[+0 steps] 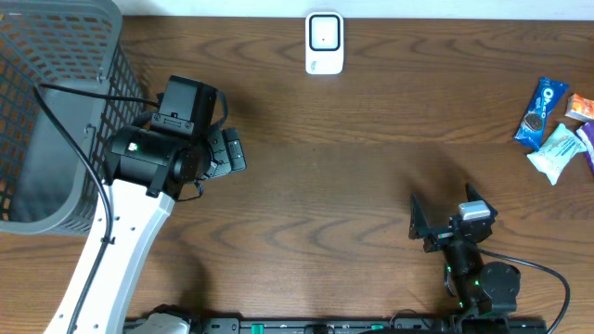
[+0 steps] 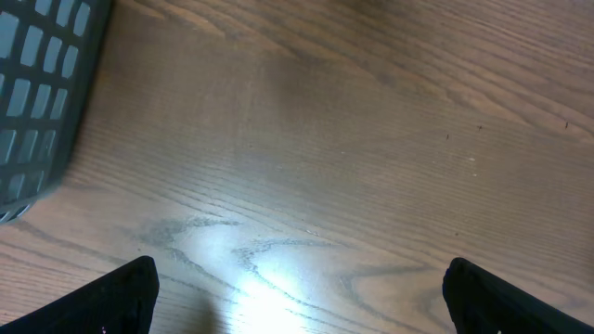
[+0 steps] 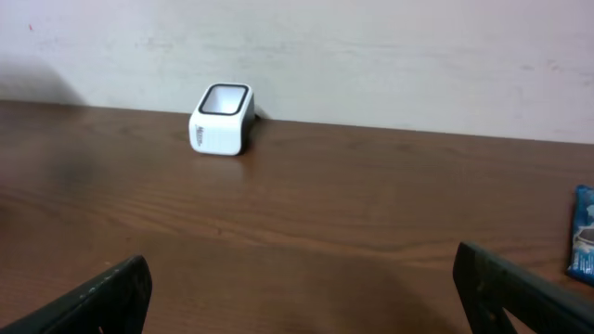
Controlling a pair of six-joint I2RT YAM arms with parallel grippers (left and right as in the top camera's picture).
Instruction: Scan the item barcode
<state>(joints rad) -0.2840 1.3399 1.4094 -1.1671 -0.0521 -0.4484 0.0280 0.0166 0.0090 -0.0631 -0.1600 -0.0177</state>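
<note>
Overhead, the table (image 1: 325,176) reads as a clock face. The white scanner (image 1: 324,42) sits at the 12 o'clock edge, window up, against the wall. The items, a cluster of snack packets (image 1: 560,153) led by a blue cookie pack (image 1: 540,111), lie at 2 to 3 o'clock near the table's right edge. The grey basket (image 1: 56,111) fills the 9 to 10 o'clock corner. No item is lifted and nothing lies near the scanner, so the task appears to be at its first step: choosing and fetching a packet. The right gripper (image 3: 302,297) waits at about 3 to 4 o'clock, facing toward 12, with its jaws spread wide and only bare wood between them. It holds and touches nothing. The left gripper (image 2: 297,297) hangs over open table at about 9 o'clock just beside the basket, its jaws equally wide, empty and clear of the surface. The packets are nearer the right arm, so the next move probably falls to it: swing toward 2 o'clock, descend over one packet, close on it, then carry it to 12 o'clock. Barcode positions cannot be made out from here.
</note>
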